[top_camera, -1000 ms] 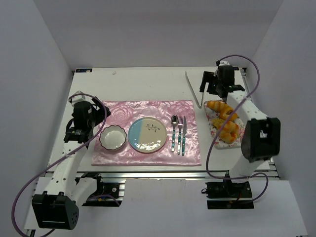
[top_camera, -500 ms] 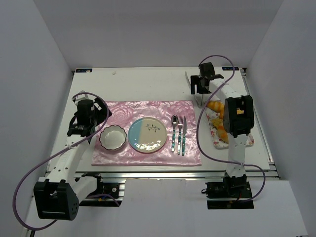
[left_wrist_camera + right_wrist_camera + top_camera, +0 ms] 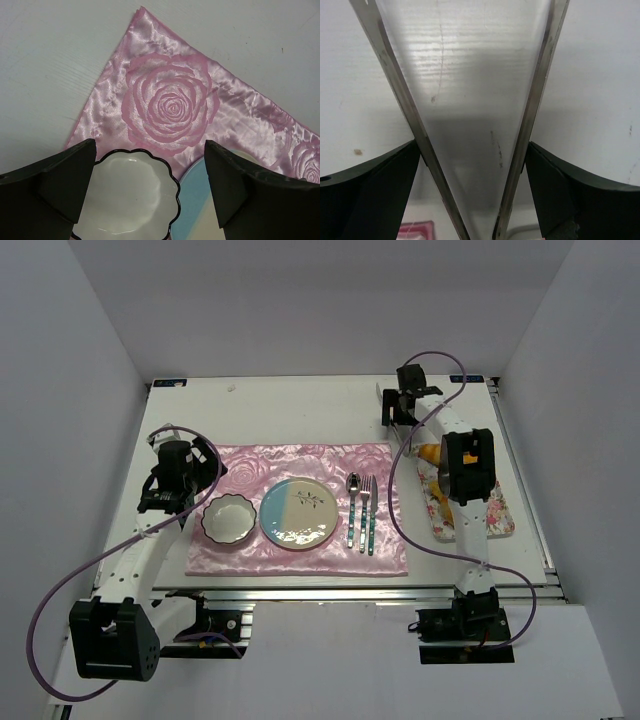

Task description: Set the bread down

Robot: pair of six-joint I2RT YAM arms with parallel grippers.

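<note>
The right claw (image 3: 397, 410) was spread wide and set astride the tongs (image 3: 400, 92), one finger outside each steel arm, gripping nothing as yet. The tongs lay flat on the worktop (image 3: 300, 405), at about 1 o'clock from the plate (image 3: 297, 513). The bread (image 3: 430, 453) sat on its tray (image 3: 500, 515), at roughly 5 o'clock from that claw and 3 o'clock from the plate. The right arm hid much of it in the overhead view.

The main risk lay in the squeeze. The steel arms were thin, slick and flat on the worktop, so the fingers could ride over them or skid off. If one finger met its arm before the other, the tongs would likely pivot, or slide towards the tray. A hard squeeze would probably shut the tips completely, leaving no gap to take a piece of bread. A weak one might let the tongs droop or slip out on the lift. Once raised, the tongs would swing with the wrist, and a careless turn towards 5 o'clock could knock bread off the tray.

The left claw (image 3: 149, 165) hung open and empty over the bowl (image 3: 130, 200) and the placemat (image 3: 170, 105). It was well apart from all this and seemed unlikely to interfere.
</note>
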